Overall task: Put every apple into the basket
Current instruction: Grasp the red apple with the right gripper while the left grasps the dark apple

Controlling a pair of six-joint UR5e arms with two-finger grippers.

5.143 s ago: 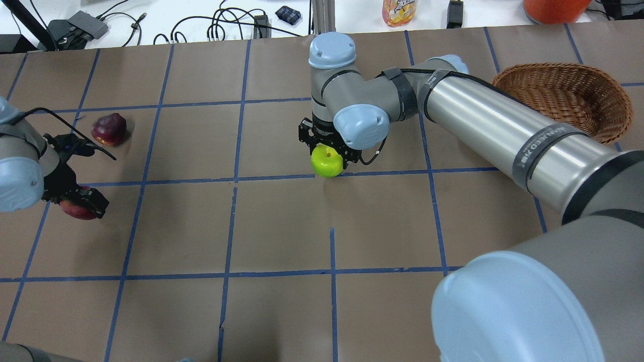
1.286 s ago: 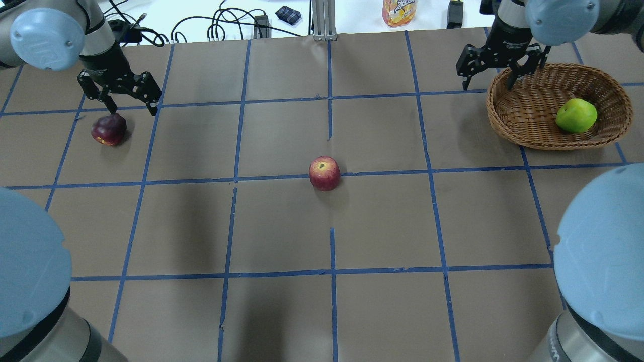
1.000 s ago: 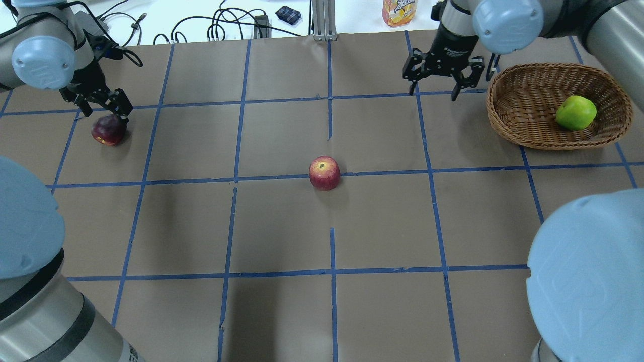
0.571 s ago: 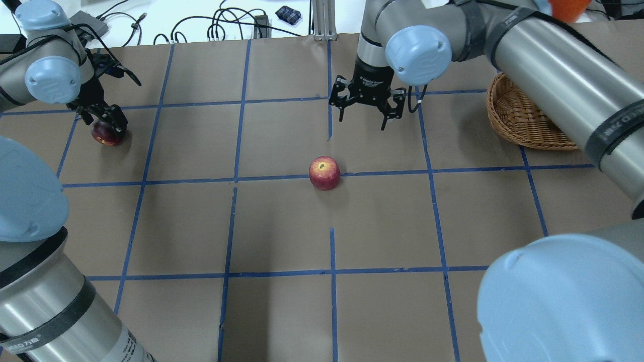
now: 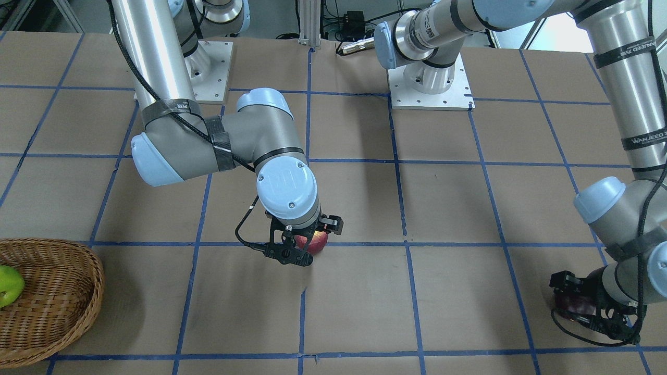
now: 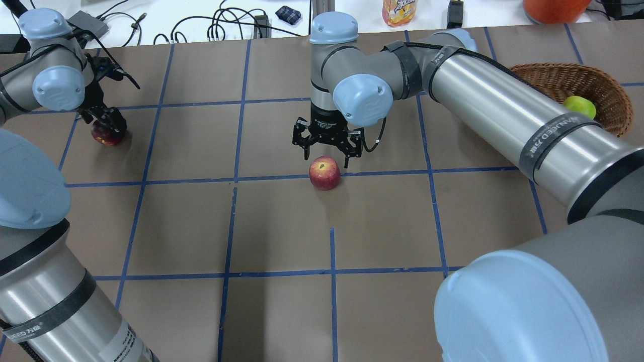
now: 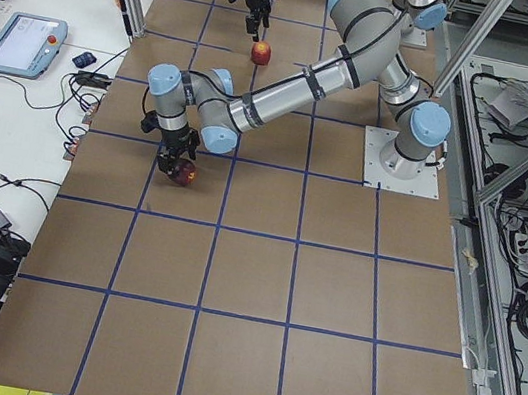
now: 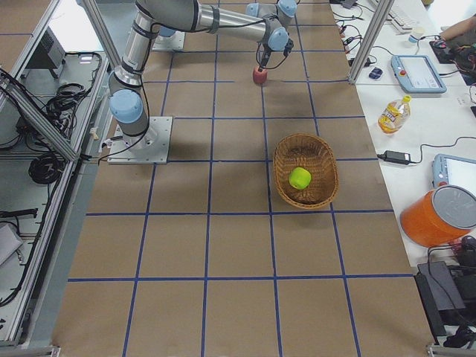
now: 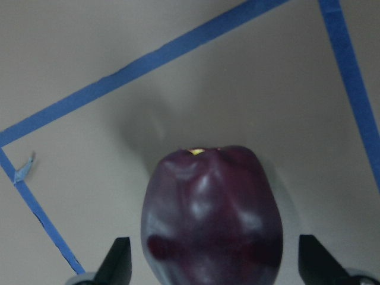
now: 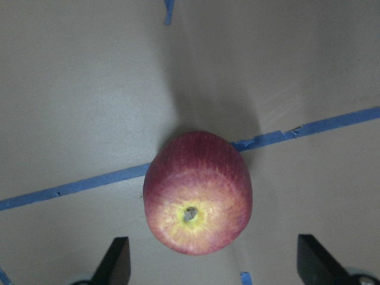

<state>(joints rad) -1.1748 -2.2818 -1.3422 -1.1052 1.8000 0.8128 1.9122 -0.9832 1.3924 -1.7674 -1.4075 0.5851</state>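
The red apple [image 6: 324, 173] sits on the table's middle, on a blue tape line. My right gripper [image 6: 327, 158] is open just above it, and the right wrist view shows the red apple [image 10: 198, 193] between and below the spread fingertips [image 10: 117, 261]. The dark maroon apple [image 9: 211, 219] sits at the far left. My left gripper [image 6: 107, 126] is open and low around it, with a small gap between the fingers and the apple. The yellow-green apple [image 8: 300, 178] lies in the wicker basket [image 8: 323, 152] at the far right.
Blue tape lines grid the brown table [image 6: 282, 226]. My right arm's long silver link [image 6: 503, 115] crosses in front of the basket [image 6: 611, 100]. Cables, a bottle [image 6: 399, 11] and an orange container [image 6: 553, 7] lie beyond the far edge.
My right gripper left the basket, where the green apple now lies, and came down over the red apple. My left gripper sank around the maroon apple. Both stayed open.
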